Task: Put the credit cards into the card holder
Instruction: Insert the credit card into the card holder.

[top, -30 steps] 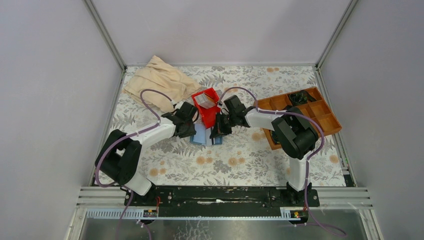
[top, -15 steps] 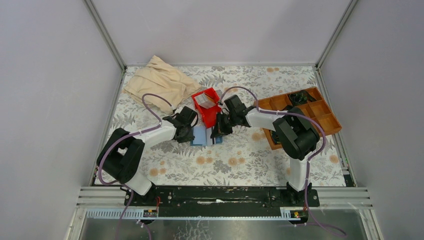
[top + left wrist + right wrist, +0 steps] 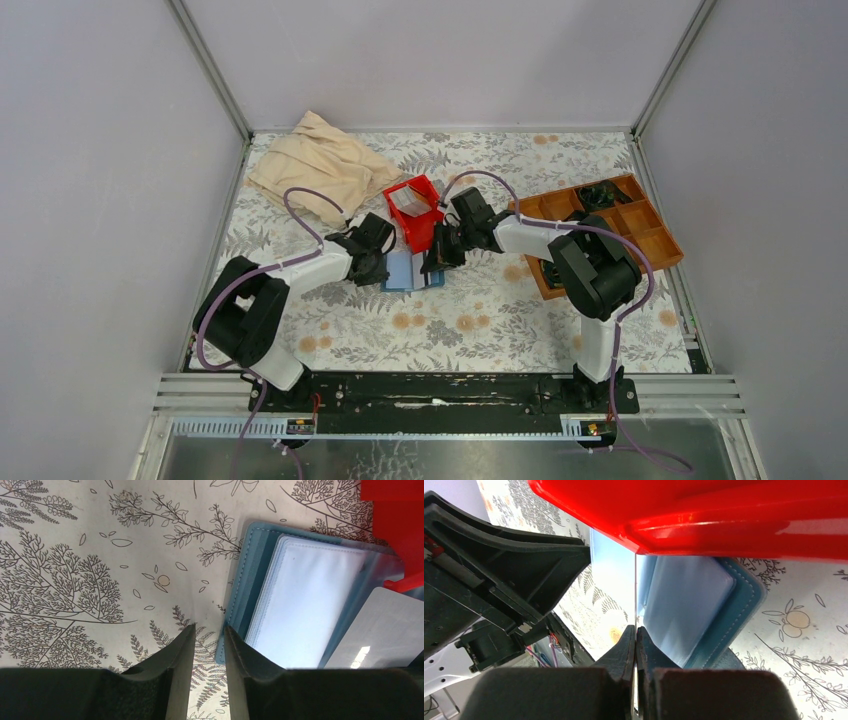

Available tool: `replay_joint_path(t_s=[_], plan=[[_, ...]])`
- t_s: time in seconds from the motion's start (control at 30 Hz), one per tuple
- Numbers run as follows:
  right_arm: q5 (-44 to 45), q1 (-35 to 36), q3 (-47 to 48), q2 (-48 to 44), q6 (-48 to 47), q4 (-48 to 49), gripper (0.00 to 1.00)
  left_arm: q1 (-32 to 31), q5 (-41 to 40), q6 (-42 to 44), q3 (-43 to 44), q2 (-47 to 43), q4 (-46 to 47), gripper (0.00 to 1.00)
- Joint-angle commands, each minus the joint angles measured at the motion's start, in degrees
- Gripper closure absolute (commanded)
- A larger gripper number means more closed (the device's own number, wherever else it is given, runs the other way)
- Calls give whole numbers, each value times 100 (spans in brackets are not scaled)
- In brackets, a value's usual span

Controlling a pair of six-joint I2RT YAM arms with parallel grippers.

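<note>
teal-blue soft folding card holder [image 3: 250,565]: 1 | pale grey thin flat credit card [image 3: 385,630]: 1 clearly seen | red plastic bin [image 3: 420,232]: 1 | brown wooden compartment tray [image 3: 655,245]: 1 | beige crumpled cloth [image 3: 320,165]: 1 | black pincers: 2, left pincer [image 3: 209,630] and right pincer [image 3: 636,630]

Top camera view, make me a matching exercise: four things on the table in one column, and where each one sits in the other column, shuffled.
Column one
1. crumpled beige cloth
2. red plastic bin
3. brown wooden compartment tray
4. teal-blue soft card holder

Column two
A. right side of the table
B. lying open mid-table, nearest the arm bases of the four
C. far left corner
D. mid-table, just beyond the open card holder

Pairs: 1-C, 2-D, 3-A, 4-B
</note>
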Motion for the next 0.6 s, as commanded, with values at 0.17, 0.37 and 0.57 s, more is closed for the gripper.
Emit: replay_joint_path(t_s=[0.17,0.37,0.57], plan=[[-238,-57,243,48,192,375,100,22,-9,27,-192,140,94,65],[-215,-70,193,90,178,384,100,27,-12,36,-181,141,95,65],[-173,-66,171,116,164,390,100,27,-3,35,-189,162,102,65]])
